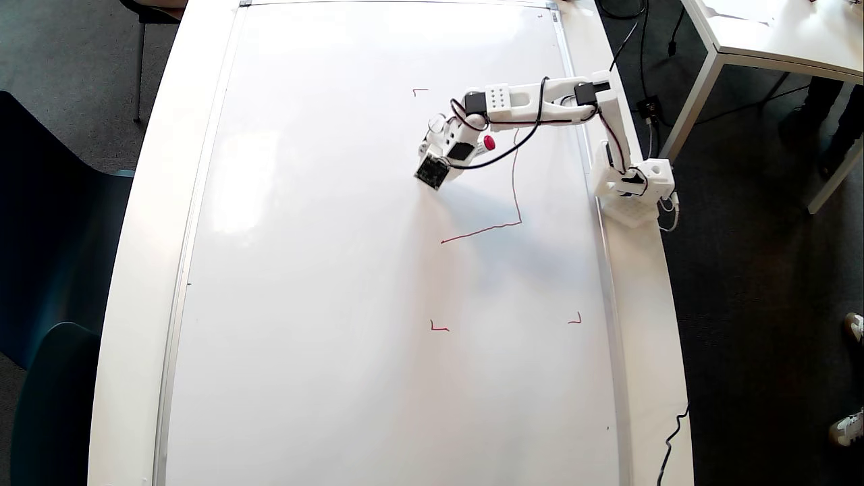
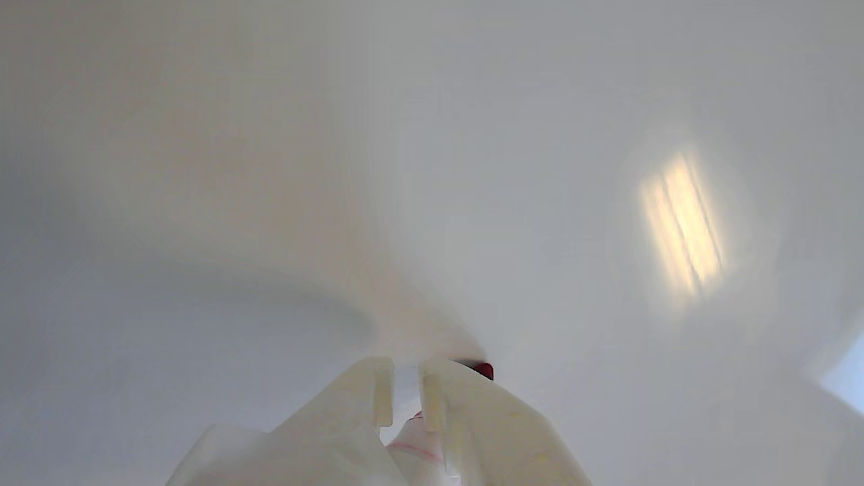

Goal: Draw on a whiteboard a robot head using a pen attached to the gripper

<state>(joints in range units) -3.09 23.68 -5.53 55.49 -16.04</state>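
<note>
Whiteboard (image 1: 324,283) carries only two red outline strokes of the robot head (image 1: 514,196) beside the hand (image 1: 439,138), which grips the pen (image 1: 487,143); other sides, inner squares, stalked box remain.

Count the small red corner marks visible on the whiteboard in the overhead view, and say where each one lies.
3 show: one upper corner mark left of the arm, one lower-left mark, one lower-right mark. A fourth, upper right, may be hidden under the arm.

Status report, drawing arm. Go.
Gripper clamped on the pen, over the whiteboard. Robot head barely begun: two red strokes meeting at a corner. Nothing in the way.
</note>
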